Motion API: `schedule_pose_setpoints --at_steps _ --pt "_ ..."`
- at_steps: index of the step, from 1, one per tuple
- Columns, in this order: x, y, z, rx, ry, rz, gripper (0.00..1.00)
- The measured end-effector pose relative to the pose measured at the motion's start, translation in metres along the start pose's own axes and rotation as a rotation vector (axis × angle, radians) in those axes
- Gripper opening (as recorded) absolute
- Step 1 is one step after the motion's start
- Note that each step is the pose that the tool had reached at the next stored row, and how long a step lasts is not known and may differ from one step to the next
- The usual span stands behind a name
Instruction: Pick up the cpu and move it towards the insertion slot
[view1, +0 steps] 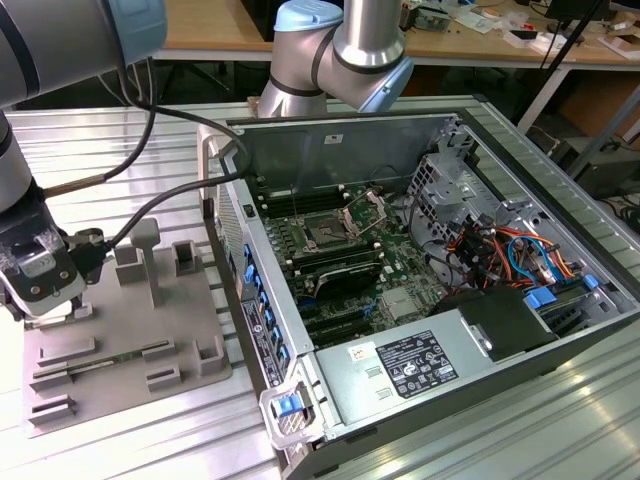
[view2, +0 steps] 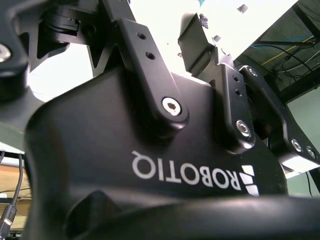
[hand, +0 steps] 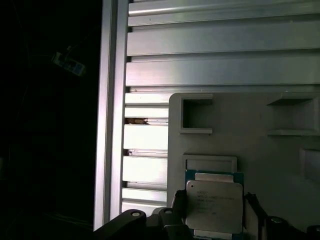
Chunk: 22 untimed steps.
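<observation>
The job looks barely under way. At the far left of the exterior view the gripper (view1: 45, 295) hangs low over the grey fixture plate (view1: 120, 340). At the bottom of the first wrist view the cpu (hand: 214, 205) sits between its fingers (hand: 178, 202), which press close against both side edges, so I'd say the gripper is clamped on the chip. Whether it has lifted clear of the plate I can't tell. The insertion slot (view1: 328, 232) is in the middle of the exterior view, inside the open computer case (view1: 330, 150), well apart from the chip, so I'd judge the whole carry remains.
</observation>
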<state>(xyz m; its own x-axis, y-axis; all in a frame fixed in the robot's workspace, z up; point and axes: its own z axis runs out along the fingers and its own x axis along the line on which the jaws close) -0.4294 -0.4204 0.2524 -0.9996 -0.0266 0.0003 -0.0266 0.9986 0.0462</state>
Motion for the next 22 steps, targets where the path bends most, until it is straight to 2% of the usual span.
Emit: schedule_pose_setpoints --at_steps 22 --pt "0.0000 0.0003 -0.0068 0.0000 0.0001 0.000 0.55"
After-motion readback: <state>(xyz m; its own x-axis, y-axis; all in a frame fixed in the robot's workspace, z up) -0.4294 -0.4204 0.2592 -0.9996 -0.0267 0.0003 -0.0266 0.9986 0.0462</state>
